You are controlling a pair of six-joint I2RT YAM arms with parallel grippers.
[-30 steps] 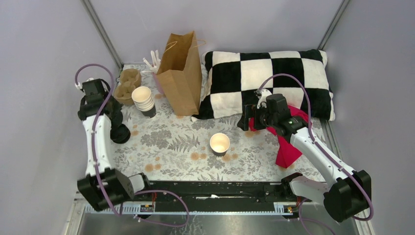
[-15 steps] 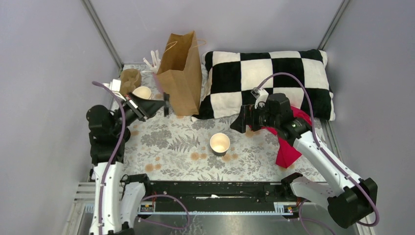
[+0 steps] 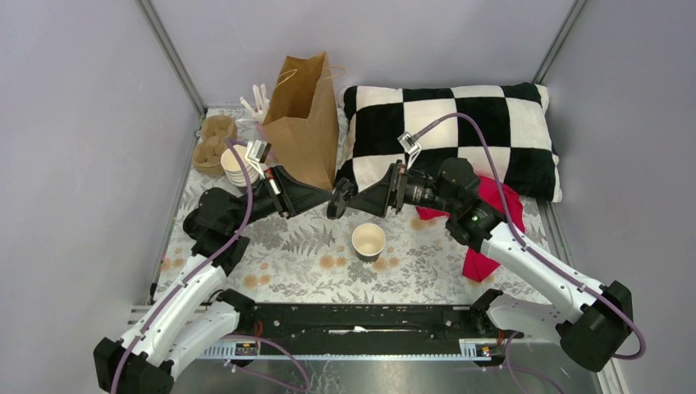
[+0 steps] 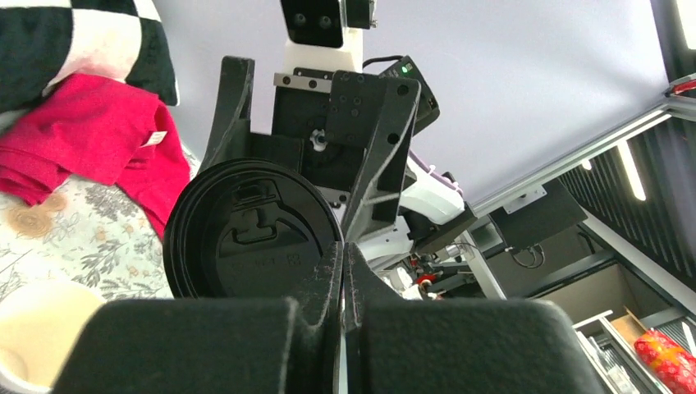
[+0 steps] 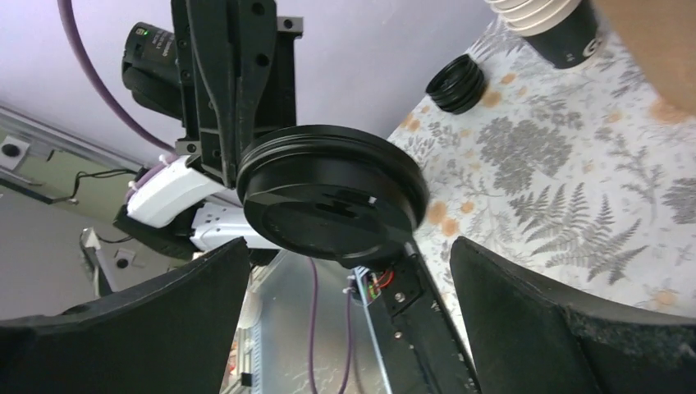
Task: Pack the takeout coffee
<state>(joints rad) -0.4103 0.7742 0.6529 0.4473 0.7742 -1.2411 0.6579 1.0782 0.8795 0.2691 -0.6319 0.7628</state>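
Left pincer (image 4: 341, 258) is the one doing the work: it is pinched on the rim of a black lid (image 4: 250, 238), which it holds on edge in the air above the desk (image 3: 279, 238).

Around it I see the coffee cup (image 3: 368, 241) standing upright and lidless on the flowered desk, just nearside of the lid and apart from both arms. A brown paper bag (image 3: 302, 131) stands upright just behind the lid with its mouth open at the top. A checkered pillow (image 3: 460, 123) lies beside the bag on the right, and a red cloth (image 3: 484, 254) sits at its near edge, partly under my right arm. Left of the bag are a stack of lidless cups (image 3: 238, 168) and, behind it, a cardboard carrier (image 3: 212, 139). A pile of loose lids (image 5: 456, 82) shows in the right wrist view (in the top view my left arm covers it). The two arms meet nose to nose between the cup and the bag, crowding the space in front of the bag.

On the left pincer the fingers meet with only the lid's rim between them. The right pincer (image 5: 349, 254) is spread wide, one finger on each side of the lid, and grips nothing. I cannot tell whether its fingers touch the rim.
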